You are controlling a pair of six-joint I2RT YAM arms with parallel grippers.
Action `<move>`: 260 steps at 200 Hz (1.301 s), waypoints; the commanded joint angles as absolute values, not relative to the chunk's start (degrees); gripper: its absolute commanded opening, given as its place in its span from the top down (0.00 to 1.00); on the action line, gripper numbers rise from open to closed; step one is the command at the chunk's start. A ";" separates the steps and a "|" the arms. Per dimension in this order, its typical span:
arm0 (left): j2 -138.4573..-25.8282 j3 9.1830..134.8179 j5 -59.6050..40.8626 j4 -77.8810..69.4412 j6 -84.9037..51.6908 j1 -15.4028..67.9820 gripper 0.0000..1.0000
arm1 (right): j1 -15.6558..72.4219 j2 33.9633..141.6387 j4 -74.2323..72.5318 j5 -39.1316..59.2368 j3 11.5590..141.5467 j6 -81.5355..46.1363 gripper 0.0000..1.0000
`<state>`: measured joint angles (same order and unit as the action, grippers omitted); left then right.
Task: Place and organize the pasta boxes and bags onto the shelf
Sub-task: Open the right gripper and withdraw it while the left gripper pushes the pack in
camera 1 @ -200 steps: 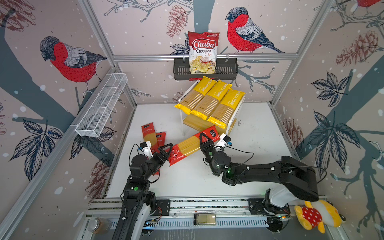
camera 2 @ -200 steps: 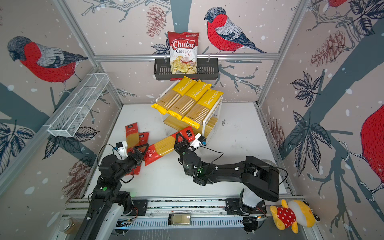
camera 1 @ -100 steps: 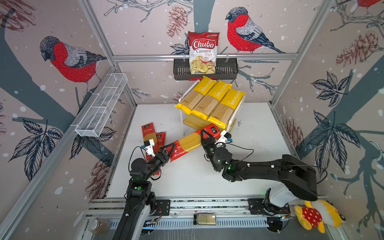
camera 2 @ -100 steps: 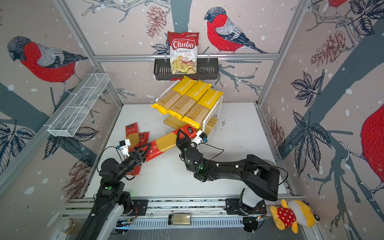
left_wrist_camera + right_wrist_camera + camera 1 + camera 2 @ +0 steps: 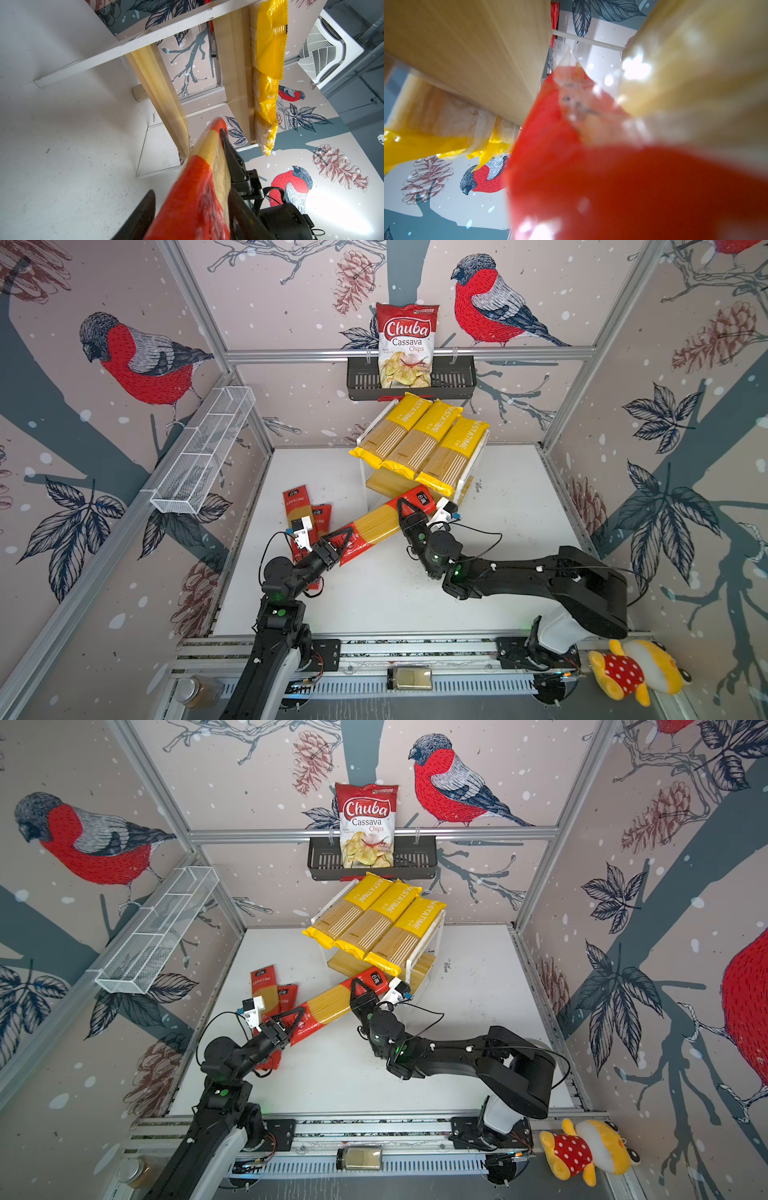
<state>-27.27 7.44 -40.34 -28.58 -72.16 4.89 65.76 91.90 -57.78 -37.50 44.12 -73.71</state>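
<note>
A long red pasta pack (image 5: 376, 519) (image 5: 332, 998) with a clear middle slants across the table. Its far end reaches the front of the shelf's lower board (image 5: 386, 485) (image 5: 162, 87). My right gripper (image 5: 409, 508) (image 5: 361, 988) is shut on that far end, and the pack (image 5: 612, 176) fills the right wrist view. My left gripper (image 5: 341, 540) (image 5: 191, 216) straddles the near end; one finger (image 5: 243, 218) lies against it, and a slit of table shows beside the other. Three yellow bags (image 5: 424, 435) lie on the shelf's (image 5: 432, 940) top tier. Two red packs (image 5: 297, 506) lie at the left.
A Chuba chips bag (image 5: 406, 346) stands in the black basket (image 5: 453, 381) on the back wall above the shelf. A white wire mesh tray (image 5: 203, 452) hangs on the left wall. A plush toy (image 5: 636, 672) and a jar (image 5: 195, 691) sit by the front rail.
My left gripper has slid forward onto the pack's near end and its jaws have narrowed around it. The right gripper has carried the pack's far end slightly closer to the shelf.
</note>
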 commanded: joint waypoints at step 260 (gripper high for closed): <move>-35.23 9.72 -23.44 -47.97 -77.80 4.56 1.00 | 69.03 87.41 -66.78 -30.66 35.29 -72.68 0.39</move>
